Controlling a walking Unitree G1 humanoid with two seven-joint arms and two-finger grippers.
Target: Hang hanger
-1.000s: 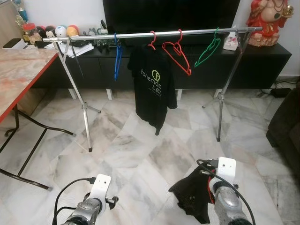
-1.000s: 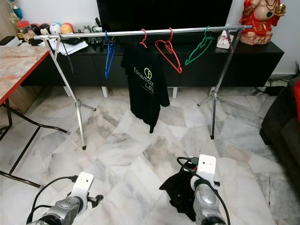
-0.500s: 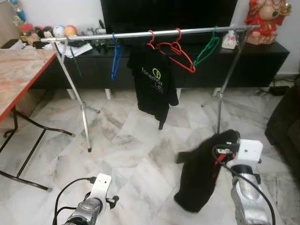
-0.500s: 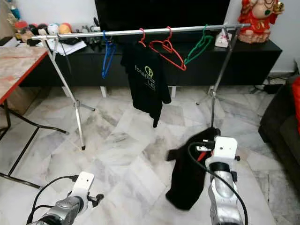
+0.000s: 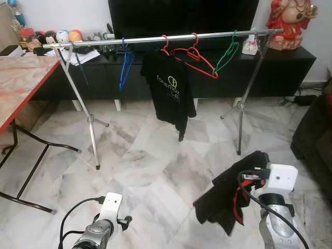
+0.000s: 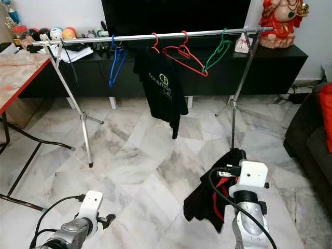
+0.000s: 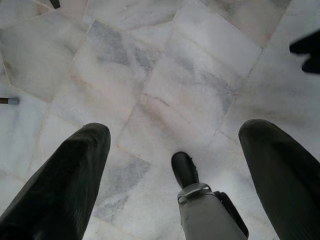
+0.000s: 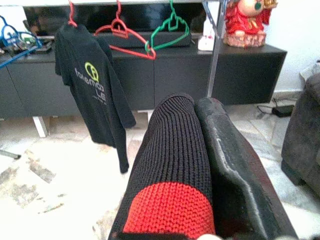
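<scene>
A black garment (image 5: 228,194) with a red band hangs from the right gripper (image 8: 200,165), whose fingers are clamped together on it, carried low over the floor short of the rail's (image 5: 155,39) right end, probably for hooking on. The left gripper (image 7: 185,165) idles, jaws apart, over the marble floor (image 7: 165,90)

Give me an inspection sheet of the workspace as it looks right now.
Surface: grey-veined marble floor.
Job's things: black garment with a red band, held by the right gripper; silver clothes rail ahead.
Clutter: black printed T-shirt, blue hanger, empty red hanger, green hanger on the rail.
Grippers: left gripper open, low over the floor.
Cables: black wires on both wrists.
Surroundings: red-edged table, black TV cabinet.
</scene>
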